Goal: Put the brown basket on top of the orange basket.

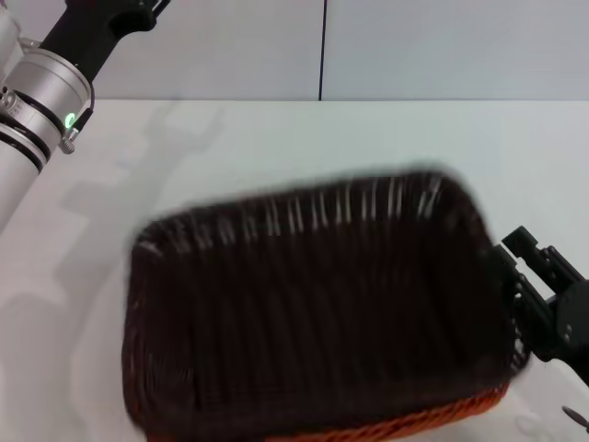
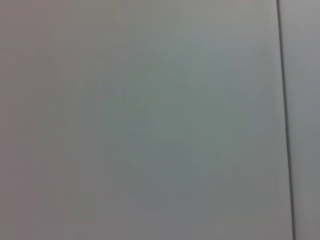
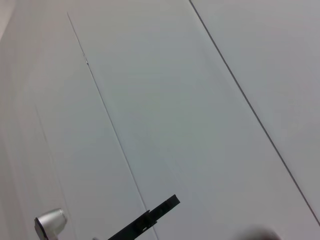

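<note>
**Brown basket settling onto the orange one**

Brown basket (image 1: 313, 313), a rectangular dark woven wicker tray, sits over the bright orange woven wicker basket (image 1: 442, 419), of which only a strip shows under its near right edge. Far left, the left gripper is out of sight, its arm raised at the frame's upper corner. On the white table (image 1: 276, 138), the stack looks slightly skewed; lowering level and squaring the rims would seat it well. At the basket's right end, the right gripper (image 1: 529, 295) is opening, letting go of the rim.
</note>
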You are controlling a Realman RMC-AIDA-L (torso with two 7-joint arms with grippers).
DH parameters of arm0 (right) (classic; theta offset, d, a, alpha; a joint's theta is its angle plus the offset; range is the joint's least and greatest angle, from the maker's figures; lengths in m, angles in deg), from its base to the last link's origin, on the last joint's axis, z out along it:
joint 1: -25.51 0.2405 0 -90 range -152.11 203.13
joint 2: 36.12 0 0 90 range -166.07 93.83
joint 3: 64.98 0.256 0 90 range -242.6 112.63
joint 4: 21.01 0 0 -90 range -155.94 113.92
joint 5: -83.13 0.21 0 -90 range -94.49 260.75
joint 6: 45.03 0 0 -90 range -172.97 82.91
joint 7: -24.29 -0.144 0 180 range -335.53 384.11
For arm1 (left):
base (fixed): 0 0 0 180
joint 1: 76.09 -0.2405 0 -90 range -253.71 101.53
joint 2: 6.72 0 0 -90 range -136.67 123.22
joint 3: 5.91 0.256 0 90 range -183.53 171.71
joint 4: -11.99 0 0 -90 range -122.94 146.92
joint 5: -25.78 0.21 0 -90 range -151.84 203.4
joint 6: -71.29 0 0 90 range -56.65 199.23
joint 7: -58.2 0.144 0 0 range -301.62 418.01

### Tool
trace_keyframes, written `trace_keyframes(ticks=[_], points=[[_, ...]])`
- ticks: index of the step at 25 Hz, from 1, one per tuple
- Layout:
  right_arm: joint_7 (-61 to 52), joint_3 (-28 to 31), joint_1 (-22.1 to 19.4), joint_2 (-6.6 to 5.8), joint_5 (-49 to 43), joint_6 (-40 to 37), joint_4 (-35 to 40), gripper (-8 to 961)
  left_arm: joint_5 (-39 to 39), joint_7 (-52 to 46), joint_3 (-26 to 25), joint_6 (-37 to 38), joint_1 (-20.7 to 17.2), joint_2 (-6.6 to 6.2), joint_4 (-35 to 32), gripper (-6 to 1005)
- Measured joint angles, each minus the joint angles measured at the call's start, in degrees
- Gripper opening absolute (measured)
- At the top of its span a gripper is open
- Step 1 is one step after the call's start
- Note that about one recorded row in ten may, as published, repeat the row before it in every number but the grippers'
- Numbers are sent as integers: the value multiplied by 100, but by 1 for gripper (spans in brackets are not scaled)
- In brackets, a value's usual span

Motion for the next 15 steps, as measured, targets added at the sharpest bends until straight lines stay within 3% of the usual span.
trace_keyframes(ticks=[3,9,15], points=[[-68,-10,64,-1,-12,23,63,391,-1,-13,-9,8,-15,0,0,802],[-182,14,152,-20,13,-36,292,508,-77,-32,-38,110,-89,0,-8,802],[-766,232,228,-43,241,-640,1025,508,-213,-51,-38,461,-221,3,-6,802]])
